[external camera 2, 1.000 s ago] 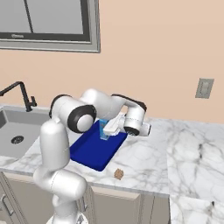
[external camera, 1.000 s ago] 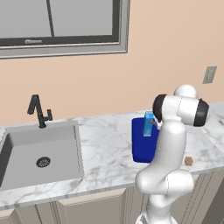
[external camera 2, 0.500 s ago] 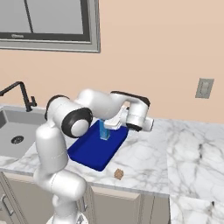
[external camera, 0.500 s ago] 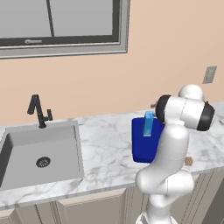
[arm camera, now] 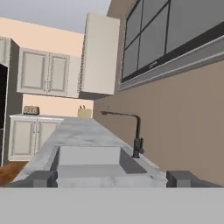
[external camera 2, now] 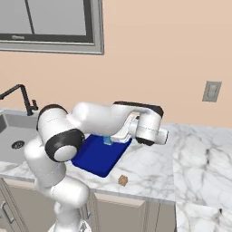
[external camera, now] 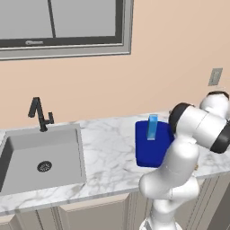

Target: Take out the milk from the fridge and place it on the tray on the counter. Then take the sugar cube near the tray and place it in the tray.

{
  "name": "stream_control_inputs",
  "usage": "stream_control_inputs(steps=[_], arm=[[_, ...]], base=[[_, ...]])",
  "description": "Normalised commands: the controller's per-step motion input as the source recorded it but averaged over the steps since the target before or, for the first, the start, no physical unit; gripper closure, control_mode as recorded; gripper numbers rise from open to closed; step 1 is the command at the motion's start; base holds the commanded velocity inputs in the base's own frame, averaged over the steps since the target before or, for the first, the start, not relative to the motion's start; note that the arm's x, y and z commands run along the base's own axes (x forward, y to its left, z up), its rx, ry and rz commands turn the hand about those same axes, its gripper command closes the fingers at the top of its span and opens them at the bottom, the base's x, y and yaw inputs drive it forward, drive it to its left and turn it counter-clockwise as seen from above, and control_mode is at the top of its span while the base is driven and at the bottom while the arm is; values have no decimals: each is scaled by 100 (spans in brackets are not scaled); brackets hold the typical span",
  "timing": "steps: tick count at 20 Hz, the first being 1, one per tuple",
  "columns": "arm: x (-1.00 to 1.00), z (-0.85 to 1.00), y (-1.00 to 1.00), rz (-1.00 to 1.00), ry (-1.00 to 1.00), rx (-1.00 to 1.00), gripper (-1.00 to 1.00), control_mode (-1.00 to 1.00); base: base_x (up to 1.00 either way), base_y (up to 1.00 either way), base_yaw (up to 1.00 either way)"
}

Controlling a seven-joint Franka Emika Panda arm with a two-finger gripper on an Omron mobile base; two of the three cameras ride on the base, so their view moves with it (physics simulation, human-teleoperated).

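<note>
The milk [external camera: 152, 127], a small blue carton, stands upright in the blue tray [external camera: 148, 150] on the marble counter [external camera: 112, 157]. From the right base, my forearm hides most of the milk [external camera 2: 108, 141] at the far end of the tray [external camera 2: 97, 156]. My hand [external camera 2: 147, 129] hovers just right of it, apart from the carton. My gripper [arm camera: 112, 179] is open, its fingertips [arm camera: 43, 178] wide apart with nothing between them. The sugar cube [external camera 2: 123, 180] lies on the counter just to the right of the tray's near right corner. A dark strip at the hand view's left edge may be the fridge.
A grey sink [external camera: 42, 155] with a black faucet [external camera: 40, 114] is set in the counter left of the tray. A window [external camera: 63, 27] is on the wall above. A wall outlet [external camera 2: 210, 91] is at the right. Open marble [external camera 2: 199, 163] stretches right of the hand.
The gripper has opened wide and let go of the milk. The hand has drawn back to the right, leaving the carton upright in the tray.
</note>
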Motion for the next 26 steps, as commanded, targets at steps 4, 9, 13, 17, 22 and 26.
stream_control_inputs(steps=[4,9,13,17,22,26], arm=[[-100,9,-26,-8,2,-20,-100,-100],[-100,-2,-19,-12,2,-33,-100,-100],[-88,-1,-3,-28,7,-40,-100,-100],[-58,0,-3,-35,23,-37,-100,-100],[-9,10,-6,-19,60,-25,-100,-100],[0,0,-1,0,57,-29,-100,-100]], base=[[0,0,0],[0,0,0],[0,0,0],[0,0,0],[0,0,0],[0,0,0]])
